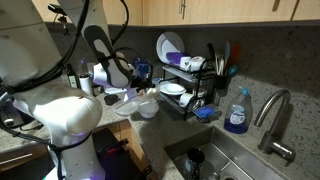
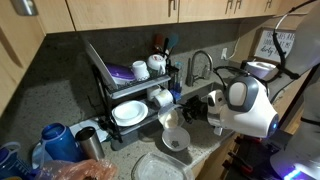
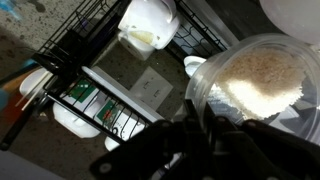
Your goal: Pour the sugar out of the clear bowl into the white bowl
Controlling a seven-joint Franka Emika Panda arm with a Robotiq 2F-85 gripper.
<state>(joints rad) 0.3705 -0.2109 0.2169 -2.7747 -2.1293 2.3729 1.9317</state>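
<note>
One black wire rack [image 2: 105,85], loaded with white dishes [image 2: 128,113], behind the work spot. One gripper [image 3: 205,135], clamped shut on the rim of the clear bowl [image 2: 168,120], for lifting and tipping. One white bowl [image 2: 176,141], on the counter [image 2: 200,160] just beneath, set to catch. Clear bowl itself raised, tilted toward it; pour judged under way. Little sugar [image 3: 258,72], pale, mostly inside clear bowl, not yet out.

The arm [image 1: 68,115] is cased in rounded, glossy white shells; black cables [image 1: 127,30] are looped above it, and the fingers [image 3: 185,145] are black.
</note>
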